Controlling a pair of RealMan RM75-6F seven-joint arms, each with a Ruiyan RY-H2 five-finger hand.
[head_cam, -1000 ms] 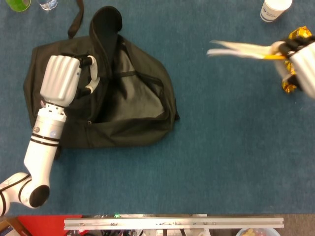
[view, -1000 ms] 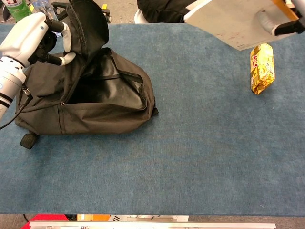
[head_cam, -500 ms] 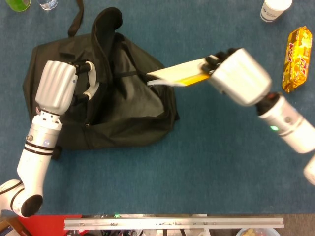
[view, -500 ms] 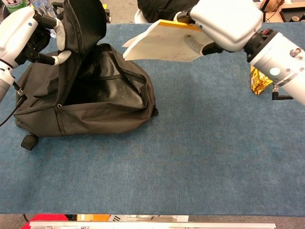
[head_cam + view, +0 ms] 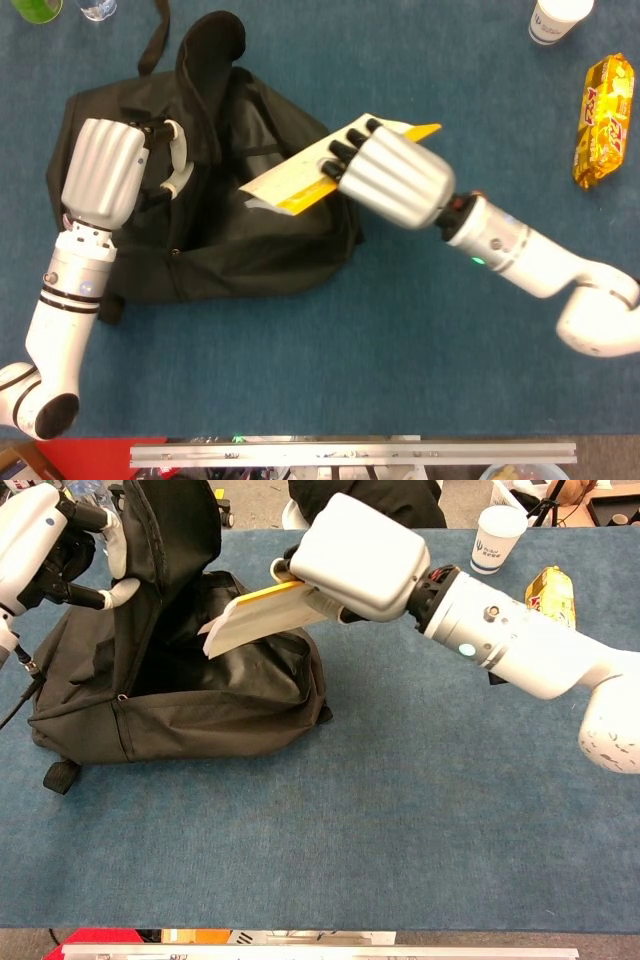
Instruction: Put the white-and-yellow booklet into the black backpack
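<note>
- Since a moment ago the right hand [image 5: 392, 181] has swung across from the table's right side and now sits over the bag's mouth, fingers clamped on the thin white-and-yellow paper booklet [image 5: 300, 180].
- That booklet tilts down, its leading corner already over the dark opening, its tail end gripped under the hand; the angle looks chosen so it can slide in edge first.
- Over on the other side, the left hand [image 5: 42, 542] has lifted slightly and pinches the upright flap [image 5: 175, 530] of the soft black fabric backpack [image 5: 180, 695], apparently to hold the mouth wide.
- Well apart lie a yellow foil snack packet [image 5: 601, 121] and a white paper cup [image 5: 498, 538].
</note>
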